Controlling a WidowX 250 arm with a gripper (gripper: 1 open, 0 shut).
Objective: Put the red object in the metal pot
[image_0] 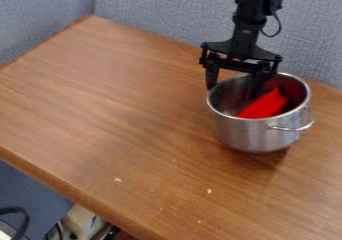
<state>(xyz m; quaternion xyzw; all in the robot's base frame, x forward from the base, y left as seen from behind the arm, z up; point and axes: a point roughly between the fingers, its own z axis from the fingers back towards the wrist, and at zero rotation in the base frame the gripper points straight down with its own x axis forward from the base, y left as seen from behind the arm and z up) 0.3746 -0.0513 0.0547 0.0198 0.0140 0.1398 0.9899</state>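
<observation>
The metal pot stands on the right side of the wooden table. Inside it lies the red object, leaning against the far inner wall. My black gripper hangs straight down over the pot's left rim. Its fingers are spread open, one finger outside the left rim and one inside the pot. Nothing is held between them; the red object lies free to the right of the inner finger.
The brown wooden table stretches left and toward the front edge. A grey-blue wall runs behind the table. Dark cables lie on the floor below the front left edge.
</observation>
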